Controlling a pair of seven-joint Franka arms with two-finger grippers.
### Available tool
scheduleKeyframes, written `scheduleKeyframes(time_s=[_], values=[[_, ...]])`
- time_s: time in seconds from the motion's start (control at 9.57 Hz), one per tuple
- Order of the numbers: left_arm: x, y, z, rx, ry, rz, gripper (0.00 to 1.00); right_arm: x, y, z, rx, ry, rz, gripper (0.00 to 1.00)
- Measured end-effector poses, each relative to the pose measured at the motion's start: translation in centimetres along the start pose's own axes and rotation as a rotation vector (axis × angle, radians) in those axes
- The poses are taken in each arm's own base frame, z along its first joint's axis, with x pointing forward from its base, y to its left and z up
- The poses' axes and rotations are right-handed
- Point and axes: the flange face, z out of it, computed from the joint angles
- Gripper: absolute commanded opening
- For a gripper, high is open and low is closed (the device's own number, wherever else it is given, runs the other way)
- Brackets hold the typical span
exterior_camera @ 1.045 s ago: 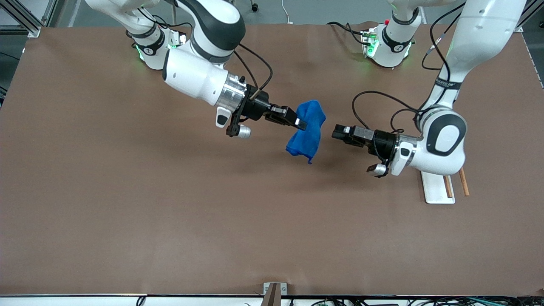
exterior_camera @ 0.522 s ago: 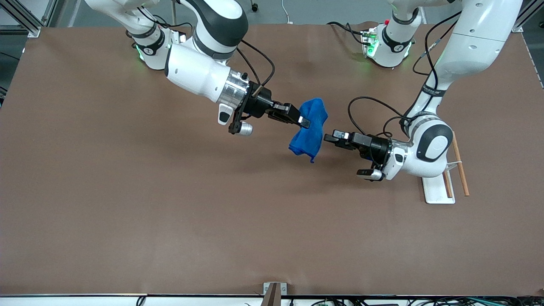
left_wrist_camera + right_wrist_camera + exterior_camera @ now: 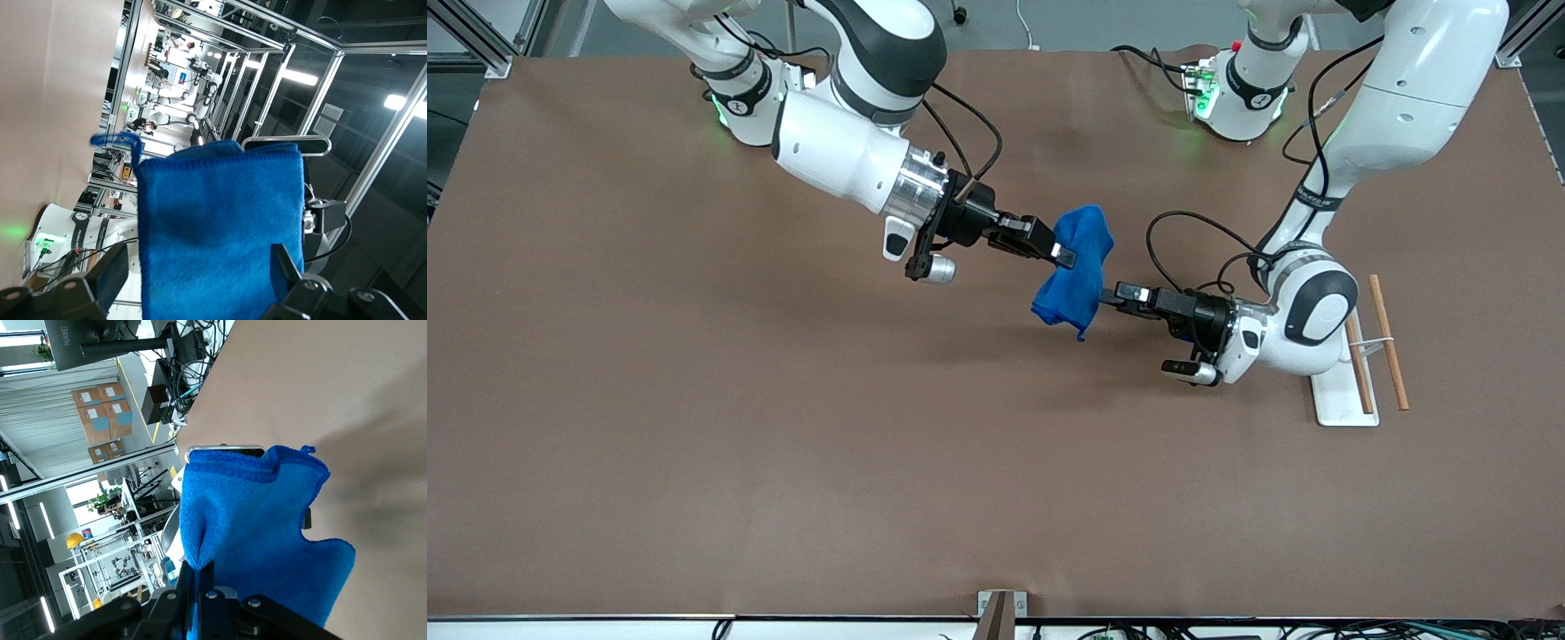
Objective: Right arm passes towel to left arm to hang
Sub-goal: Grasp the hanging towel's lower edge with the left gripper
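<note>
- Right end effector (image 3: 1060, 256) is clamped on the towel (image 3: 1076, 271), holding it in the air over the middle of the table (image 3: 694, 400).
- Left end effector (image 3: 1119, 295) has its jaws wide, straddling the towel's free edge.
- Judged best: close left fully on the cloth before right lets go.
- The towel hangs with its long axis downward, thread corner lowest.

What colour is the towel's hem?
Darker blue than the bright blue towel; the stitched edge shows best in the left wrist view.
</note>
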Motion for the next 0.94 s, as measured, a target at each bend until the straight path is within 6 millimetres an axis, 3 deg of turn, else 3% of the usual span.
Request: scheduleKeyframes(time_s=[0.42,0.84,0.94], values=[[0.7,1.2,0.1,-0.007,0.0,0.028,0.66,-0.4,0.0,0.2,0.002,0.002,-0.003,0.0],[1.0,1.8,-0.5,-0.009,0.008,0.04,0.6,-0.4,0.0,0.2,0.003,0.003,-0.003,0.0],[1.0,2.1,-1.0,-0.011,0.015,0.038,0.5,-0.4,0.0,0.2,0.003,0.003,-0.003,0.0]])
